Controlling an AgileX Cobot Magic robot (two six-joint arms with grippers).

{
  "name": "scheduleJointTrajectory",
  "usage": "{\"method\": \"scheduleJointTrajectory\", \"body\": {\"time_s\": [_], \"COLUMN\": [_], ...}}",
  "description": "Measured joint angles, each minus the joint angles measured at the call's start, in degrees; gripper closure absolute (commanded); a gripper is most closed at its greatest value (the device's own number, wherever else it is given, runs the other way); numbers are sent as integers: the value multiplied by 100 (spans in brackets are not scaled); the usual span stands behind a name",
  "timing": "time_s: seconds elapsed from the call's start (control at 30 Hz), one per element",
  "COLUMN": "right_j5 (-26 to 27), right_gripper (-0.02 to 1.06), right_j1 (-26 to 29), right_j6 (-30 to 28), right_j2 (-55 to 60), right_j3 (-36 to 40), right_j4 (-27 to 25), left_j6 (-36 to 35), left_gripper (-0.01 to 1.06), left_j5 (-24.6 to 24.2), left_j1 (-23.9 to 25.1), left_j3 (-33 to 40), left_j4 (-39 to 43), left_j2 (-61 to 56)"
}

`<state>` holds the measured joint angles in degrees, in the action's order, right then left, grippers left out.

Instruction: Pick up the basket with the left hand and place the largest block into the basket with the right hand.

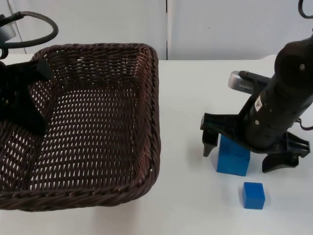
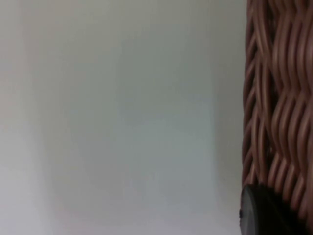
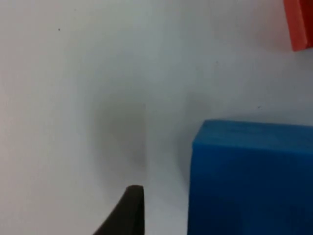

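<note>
The right gripper (image 1: 242, 155) is lowered over the right half of the white desk (image 1: 186, 122), with its jaws spread wide apart. The large blue block (image 1: 233, 155) is seen between the two jaws, resting on the desk; whether either jaw touches it cannot be told. In the right wrist view, one black fingertip (image 3: 128, 211) is seen just beside the large blue block (image 3: 252, 178), with a strip of bare desk between them, and part of a red block (image 3: 299, 23) is seen on the desk farther off.

A small blue block (image 1: 253, 195) lies on the desk just near of the large one, slightly to its right, apart from it and from the jaws.

The dark brown wicker basket (image 1: 146, 122) takes up the left half of the desk. The left gripper (image 1: 24, 105) is placed at the basket's left wall, reaching over the rim. In the left wrist view, the woven wall of the basket (image 2: 279, 98) is seen close against a black fingertip (image 2: 261, 210). Whether the left jaws are apart or clamped on the wall cannot be told.
</note>
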<state>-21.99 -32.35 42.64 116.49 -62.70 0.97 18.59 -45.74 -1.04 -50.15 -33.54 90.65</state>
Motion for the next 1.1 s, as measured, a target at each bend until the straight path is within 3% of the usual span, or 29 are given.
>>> {"method": "scheduleJointTrajectory", "body": {"time_s": [0.13, 0.4, 0.67, 0.83, 0.93, 1.1], "right_j5": [21, 32, 67, 67, 67, 7], "right_gripper": [6, 46, 65, 96, 105, 105], "right_j1": [0, 0, 0, 0, 0, 0], "right_j6": [0, 21, 21, 21, -35, -348], "right_j2": [2, 38, 38, 38, 28, -141], "right_j3": [0, 0, 0, 0, 0, 0], "right_j4": [0, 0, 0, 0, 0, 0], "left_j6": [0, 23, 66, 66, 66, 66], "left_gripper": [105, 105, 105, 105, 105, 105], "left_j5": [10, 21, 31, 31, 31, 31], "left_j1": [0, 0, 0, 0, 0, 0], "left_j3": [0, 0, 0, 0, 0, 0], "left_j4": [0, 0, 0, 0, 0, 0], "left_j2": [0, 0, 0, 0, 0, 0]}}
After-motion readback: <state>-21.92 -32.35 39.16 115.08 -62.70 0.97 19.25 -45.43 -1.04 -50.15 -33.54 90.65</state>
